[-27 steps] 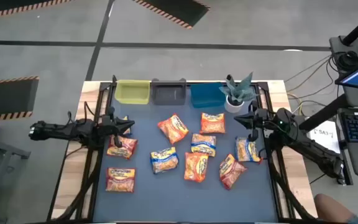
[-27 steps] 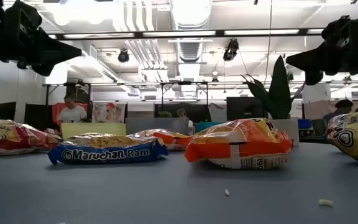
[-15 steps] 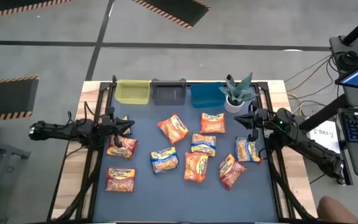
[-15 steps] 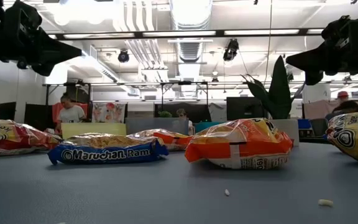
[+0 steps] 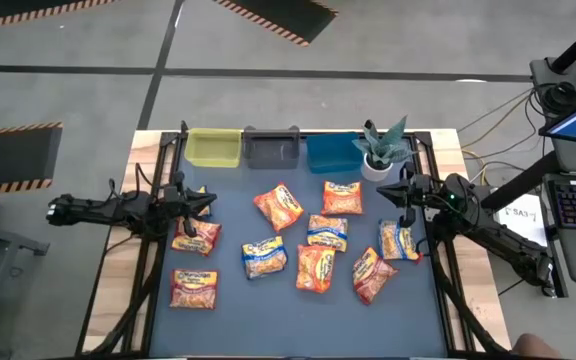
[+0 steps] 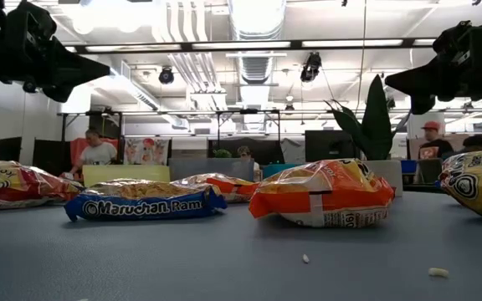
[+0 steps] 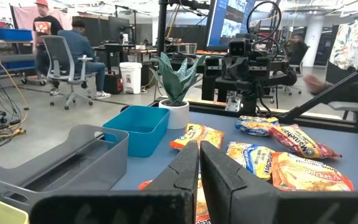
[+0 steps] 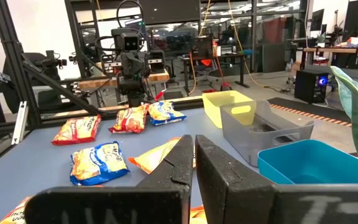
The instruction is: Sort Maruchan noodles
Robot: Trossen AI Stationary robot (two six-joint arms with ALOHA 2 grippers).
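From above, sorting looks unstarted: the noodle packets (image 5: pixel 308 240) lie scattered mid-tabletop, while the yellow bin (image 5: pixel 213 148), grey bin (image 5: pixel 272 149) and blue bin (image 5: pixel 332 152) at 12 o'clock hold none. The left claw (image 5: pixel 208 200) at 9 o'clock and the right claw (image 5: pixel 383 190) at 3 o'clock hover pinched together, empty. Wrist views confirm empty bins.

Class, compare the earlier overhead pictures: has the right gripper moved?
No. The right gripper sits just below the potted plant, as before.
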